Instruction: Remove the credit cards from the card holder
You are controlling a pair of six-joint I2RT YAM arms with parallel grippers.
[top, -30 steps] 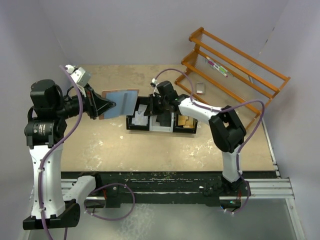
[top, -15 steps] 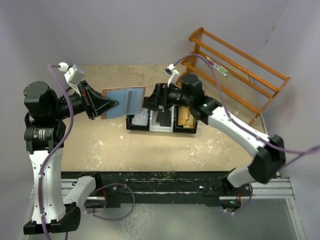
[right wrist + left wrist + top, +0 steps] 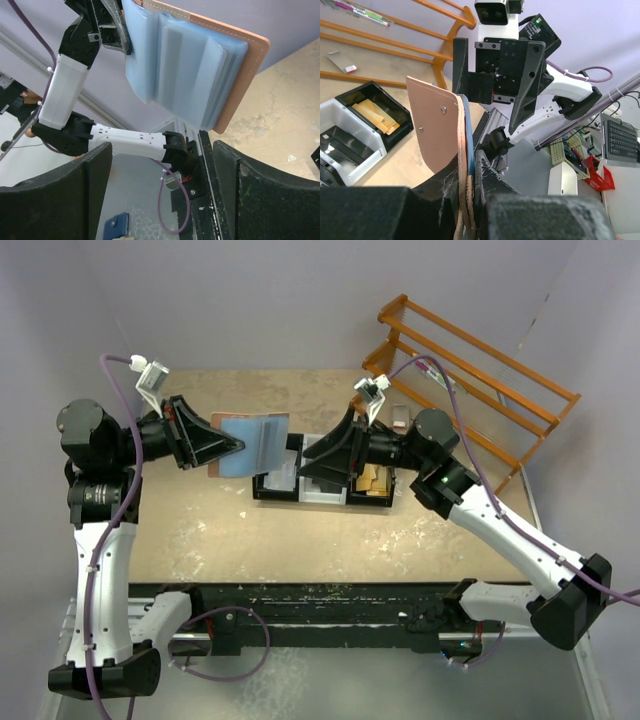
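At the bottom of the frame the left gripper (image 3: 470, 195) is clamping the lower edge of the card holder (image 3: 437, 132). The holder is rising through the centre, its brown leather facing left and a blue lining edge showing on its right. Behind it, at upper centre, the right gripper (image 3: 496, 75) is facing the camera with its jaws spread. At left, tan-yellow paper pieces (image 3: 370, 112) are lying in a black compartment of the tray (image 3: 370, 162) on the table (image 3: 375, 70). An orange rack (image 3: 420, 50) is standing at upper left.

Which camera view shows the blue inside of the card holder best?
The right wrist view: the blue lining of the card holder faces it. The top external view shows it small; the left wrist view shows mainly the brown outside.
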